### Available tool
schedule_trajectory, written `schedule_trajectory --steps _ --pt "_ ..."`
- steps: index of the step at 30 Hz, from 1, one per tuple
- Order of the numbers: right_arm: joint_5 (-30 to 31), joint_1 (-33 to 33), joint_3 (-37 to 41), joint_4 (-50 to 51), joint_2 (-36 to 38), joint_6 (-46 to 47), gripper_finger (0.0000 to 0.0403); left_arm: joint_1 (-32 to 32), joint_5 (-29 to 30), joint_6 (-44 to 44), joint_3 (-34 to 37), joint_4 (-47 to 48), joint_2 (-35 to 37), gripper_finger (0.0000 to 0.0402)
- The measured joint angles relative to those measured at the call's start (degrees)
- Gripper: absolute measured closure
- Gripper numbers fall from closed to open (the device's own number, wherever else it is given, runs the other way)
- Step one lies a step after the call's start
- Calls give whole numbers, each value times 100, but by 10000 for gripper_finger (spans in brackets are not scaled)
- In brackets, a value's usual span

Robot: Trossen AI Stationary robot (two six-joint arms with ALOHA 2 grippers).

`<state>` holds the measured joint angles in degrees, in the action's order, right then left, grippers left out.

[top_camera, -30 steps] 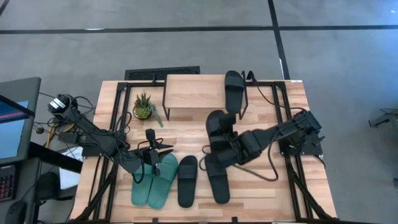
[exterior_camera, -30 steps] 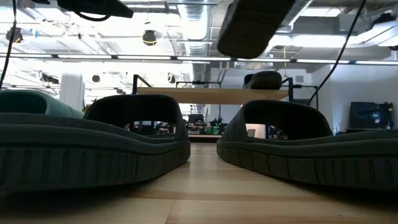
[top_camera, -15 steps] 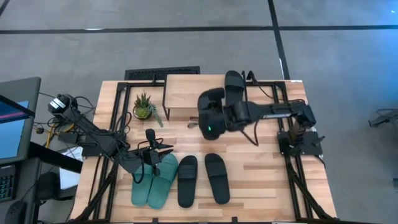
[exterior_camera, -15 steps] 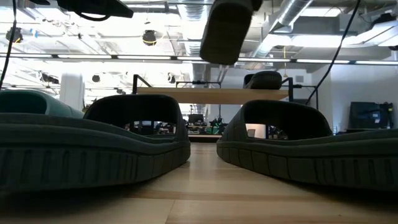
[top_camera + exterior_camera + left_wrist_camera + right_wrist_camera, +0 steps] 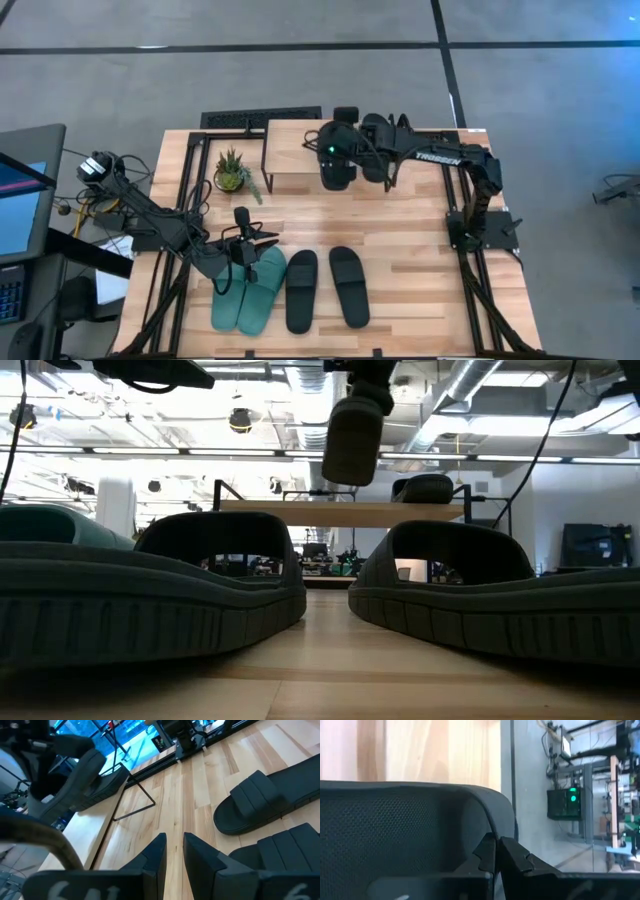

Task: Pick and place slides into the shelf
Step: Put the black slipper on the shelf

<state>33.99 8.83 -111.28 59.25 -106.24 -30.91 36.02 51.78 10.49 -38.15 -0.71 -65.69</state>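
My right gripper (image 5: 366, 372) is shut on a black slide (image 5: 335, 168), which hangs over the shelf (image 5: 296, 152) at the table's far side; the low view has this slide (image 5: 352, 442) above the shelf board (image 5: 300, 513). Another black slide (image 5: 377, 140) lies flat on the shelf top at its right. Two black slides (image 5: 301, 291) (image 5: 349, 286) and a teal-green pair (image 5: 248, 292) lie soles down near the table's front edge. My left gripper (image 5: 174, 854) hovers over the teal-green pair, fingers a little apart, with nothing between them. My right gripper pinches the black slide by its rim (image 5: 492, 827) between its two shut fingers. The fingers slant down from the table's right side. The slide hangs below them, tilted with one end down, clear of the shelf board.
A small potted plant (image 5: 230, 172) stands left of the shelf. A black keyboard-like slab (image 5: 260, 118) lies at the table's far edge. Bare wood (image 5: 300, 220) stretches between the shelf and the row of slides.
My right gripper has carried the black slide from above the table's middle toward the far edge, until it hangs over the shelf, and the wrist has hardly turned on the way. The slide stayed lifted clear and kept nearly the same heading.
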Motion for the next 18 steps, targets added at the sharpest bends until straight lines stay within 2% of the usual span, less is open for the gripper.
schedule_trajectory --steps 9,18 --pt "-143 376 4 -380 0 -412 403 0 10 27 0 4 1 346" --pt "-246 701 392 -725 -2 -574 403 -1 22 -33 0 26 2 346"
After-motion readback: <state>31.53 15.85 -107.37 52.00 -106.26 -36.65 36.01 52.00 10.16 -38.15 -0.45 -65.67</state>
